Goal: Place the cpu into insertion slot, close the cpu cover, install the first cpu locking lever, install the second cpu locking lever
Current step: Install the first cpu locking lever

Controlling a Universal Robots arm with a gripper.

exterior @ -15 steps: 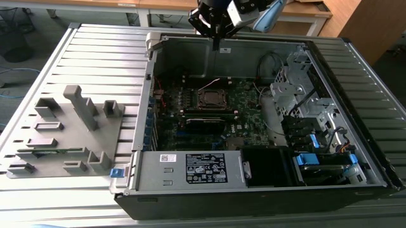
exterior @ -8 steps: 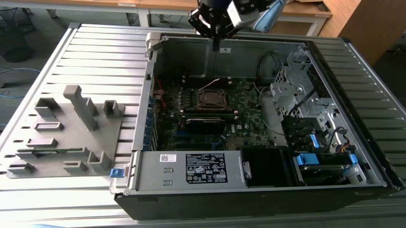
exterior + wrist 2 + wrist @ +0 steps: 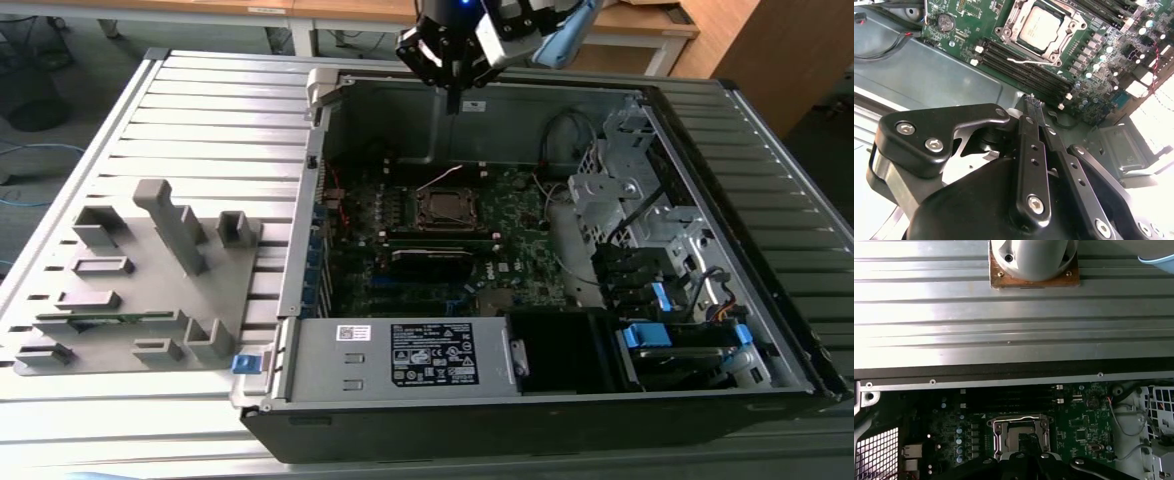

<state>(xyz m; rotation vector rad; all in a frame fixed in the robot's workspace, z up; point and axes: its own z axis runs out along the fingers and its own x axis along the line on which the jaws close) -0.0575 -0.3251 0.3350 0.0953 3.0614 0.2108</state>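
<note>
Ribbed aluminium table [image 3: 200, 100] carries the lot. The open black tower case [image 3: 561, 430] lies on its side, so the board faces up and I can come at it from straight above. A grey fixture tray [image 3: 134, 270] sits on the table at the exterior view's left of the case, well apart from the work. My guess is it's a parts holder.

The green motherboard [image 3: 514, 225] lies flat on the case floor. The gripper [image 3: 454, 100] hangs over the far case wall, well above the board and touching nothing. In the second wrist view its fingers [image 3: 1030, 150] are pressed together right to the tips with nothing between them, so it's clenched and empty.

The insertion slot [image 3: 1002, 31] is mid-board, just beside the long black memory slots [image 3: 1019, 67]. The cpu [image 3: 1039, 27] is seated in it: a flat square chip with a dull silver-grey face that catches the light. It looks level and square to the rim.

The cpu cover [image 3: 1070, 31] is a thin silver frame that appears laid down around the chip, with the face showing through its window. I judge it closed but can't confirm it's fully seated.

A thin wire locking lever [image 3: 1024, 60] stands raised at an angle from the socket's corner, its free end out over the memory slots. It isn't hooked.
</note>
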